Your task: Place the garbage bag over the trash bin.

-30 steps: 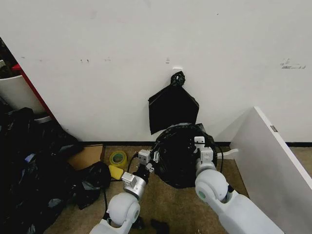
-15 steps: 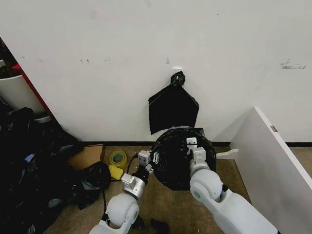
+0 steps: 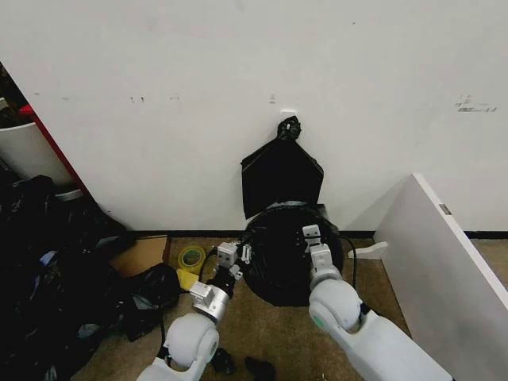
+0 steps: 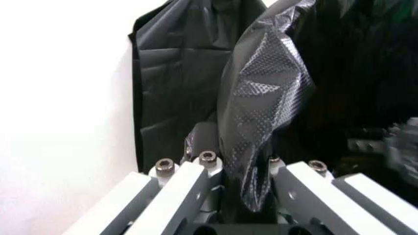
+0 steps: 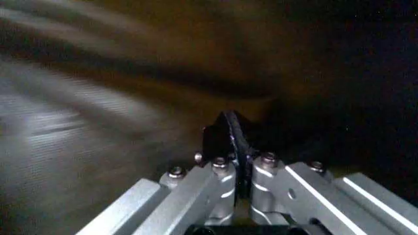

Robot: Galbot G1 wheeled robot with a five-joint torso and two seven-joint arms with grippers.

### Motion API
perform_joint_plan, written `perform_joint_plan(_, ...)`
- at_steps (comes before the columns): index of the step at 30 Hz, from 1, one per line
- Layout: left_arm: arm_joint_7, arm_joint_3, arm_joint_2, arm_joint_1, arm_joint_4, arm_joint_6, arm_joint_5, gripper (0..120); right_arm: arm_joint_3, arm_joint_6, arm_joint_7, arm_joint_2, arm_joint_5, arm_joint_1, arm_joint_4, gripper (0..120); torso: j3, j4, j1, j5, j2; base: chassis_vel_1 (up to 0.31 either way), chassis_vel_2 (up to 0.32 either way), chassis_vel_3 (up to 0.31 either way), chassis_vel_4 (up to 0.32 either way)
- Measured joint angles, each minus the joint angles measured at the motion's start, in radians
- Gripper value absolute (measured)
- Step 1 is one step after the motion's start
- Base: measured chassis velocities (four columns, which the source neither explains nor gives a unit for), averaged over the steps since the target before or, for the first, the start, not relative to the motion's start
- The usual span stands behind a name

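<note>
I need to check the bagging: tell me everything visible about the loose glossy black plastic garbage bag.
The loose, glossy black plastic garbage bag is held open between the grippers by the white wall, below flat black bags hanging under a knot. Its thin film looks finely embossed. The left gripper is shut on a fold of it; the right gripper pinches another part. No bin surface shows beneath it.

Place: a plain storage or test corner of a workroom, not a home.
Wall: scuffed bare white wall (image 3: 159, 95), with flat black bags under a knot (image 3: 282, 178) hanging on it.
Floor: worn brown carpet (image 3: 270, 333) below the wall.
Clutter: heap of dark bags (image 3: 55, 278), flat brown cardboard piece (image 3: 141, 254) and yellow tape roll (image 3: 191, 258) at the wall's foot.
Board: white panel (image 3: 444, 262) leaning beside the wall.
</note>
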Motion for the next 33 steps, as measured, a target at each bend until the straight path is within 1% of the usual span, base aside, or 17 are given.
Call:
perform_joint_plan(3, 0.011, 0.000, 0.002, 0.000, 0.010, -0.030, 0.022, 1, 0.006, -0.153, 0.076, -0.011, 0.266, 0.003, 0.097, 0, 0.000, -0.0001, 0.000, 0.0002, 0.000, 0.000, 0.000, 0.000, 0.000)
perform_joint_plan(4, 0.016, 0.000, 0.002, 0.000, 0.013, -0.039, 0.025, 1, 0.007, -0.169, 0.085, -0.014, 0.301, 0.006, 0.103, 0, 0.000, 0.0000, 0.000, 0.0002, 0.000, 0.000, 0.000, 0.000, 0.000)
perform_joint_plan(5, 0.016, 0.000, 0.002, 0.000, 0.013, -0.039, 0.025, 1, 0.007, -0.169, 0.085, -0.014, 0.301, 0.006, 0.103, 0, 0.000, 0.0000, 0.000, 0.0002, 0.000, 0.000, 0.000, 0.000, 0.000)
perform_joint_plan(7, 0.030, -0.001, 0.000, 0.000, 0.017, -0.075, 0.033, 1, -0.011, -0.192, 0.097, -0.026, 0.347, 0.014, 0.092, 0, 0.000, 0.0000, 0.000, 0.0001, 0.000, 0.000, 0.000, 0.000, 0.000)
perform_joint_plan(12, 0.062, -0.007, -0.001, 0.005, 0.017, -0.139, 0.035, 1, -0.056, -0.193, 0.090, -0.020, 0.274, 0.034, 0.001, 0, 0.000, -0.0001, 0.000, 0.0003, 0.000, 0.000, 0.000, 0.000, 0.000)
perform_joint_plan(19, 0.093, -0.025, 0.009, 0.014, 0.004, -0.168, 0.031, 1, -0.077, -0.192, 0.066, 0.011, 0.175, 0.089, -0.092, 0, 0.000, 0.0000, 0.000, 0.0002, 0.000, 0.000, 0.000, 0.000, 0.000)
perform_joint_plan(22, 0.098, -0.033, 0.011, 0.019, 0.002, -0.173, 0.030, 1, -0.078, -0.172, 0.048, 0.023, 0.115, 0.116, -0.125, 0, 0.000, 0.0002, 0.000, 0.0002, 0.000, 0.000, 0.000, 0.000, 0.000)
perform_joint_plan(29, 0.087, -0.056, 0.010, 0.015, 0.006, -0.176, 0.029, 1, -0.077, -0.125, 0.015, 0.016, 0.042, 0.093, -0.097, 0, 0.000, 0.0000, 0.000, 0.0002, 0.000, 0.000, 0.000, 0.000, 0.000)
perform_joint_plan(33, 0.080, -0.058, 0.010, 0.014, 0.008, -0.175, 0.028, 1, -0.076, -0.012, -0.037, 0.016, -0.011, 0.060, -0.060, 0, 0.000, 0.0000, 0.000, 0.0002, 0.000, 0.000, 0.000, 0.000, 0.000)
